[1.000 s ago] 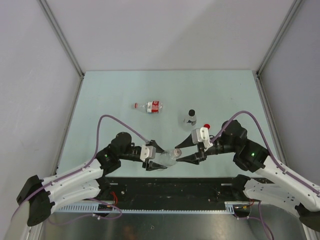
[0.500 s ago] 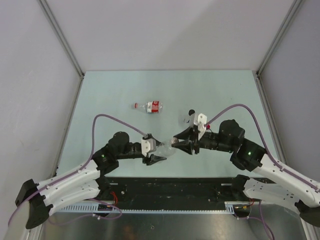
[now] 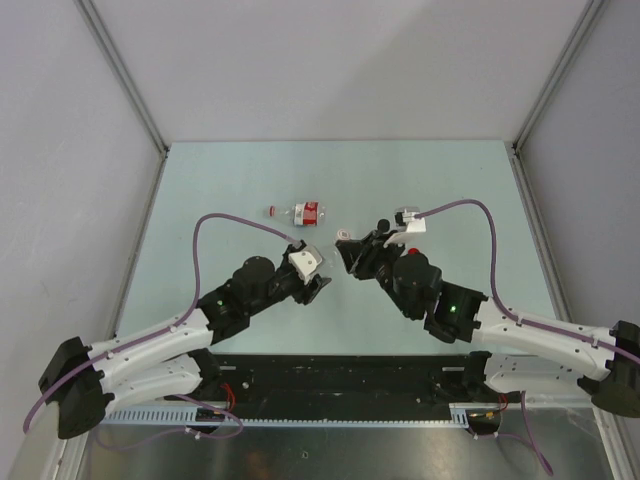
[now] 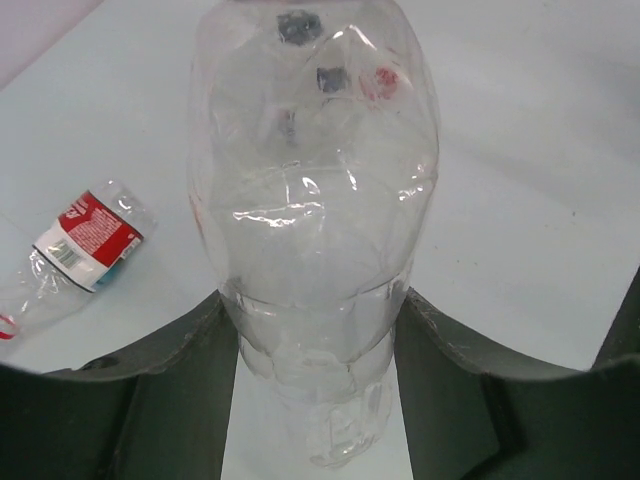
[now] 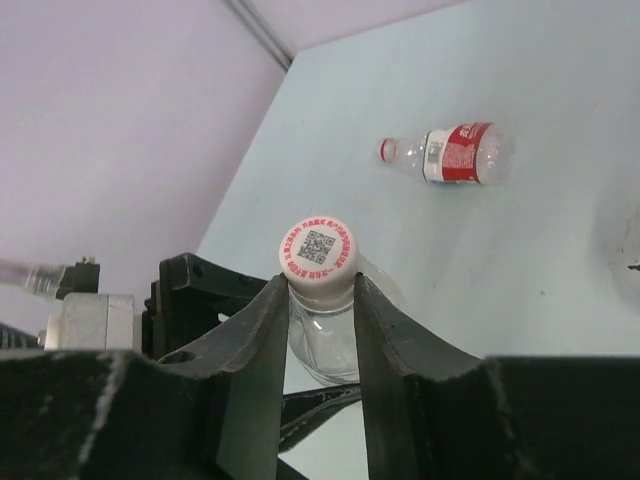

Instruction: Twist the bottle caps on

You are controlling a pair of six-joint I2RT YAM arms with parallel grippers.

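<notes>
A clear unlabelled bottle [image 4: 312, 200] is raised off the table, with my left gripper [image 4: 313, 300] shut on its lower body. A white cap [image 5: 319, 252] with a printed code sits on this bottle's neck. My right gripper [image 5: 320, 283] is shut on that cap, one finger on each side. In the top view the two grippers meet at mid-table, the left gripper [image 3: 316, 280] below the white cap [image 3: 343, 234] and the right gripper [image 3: 346, 246] just under it. A red-labelled bottle [image 3: 307, 212] lies on its side farther back, a red cap [image 3: 273, 211] on its neck.
A small bottle with a black cap [image 3: 383, 227] stands just behind my right wrist, partly hidden by it. The labelled bottle [image 5: 460, 155] lies beyond the held bottle. Grey enclosure walls and metal posts border the table [image 3: 200, 180] on three sides.
Both arms have swung away from the near edge toward mid-table, carrying the clear bottle. My right gripper has closed down onto the white cap on the neck.
</notes>
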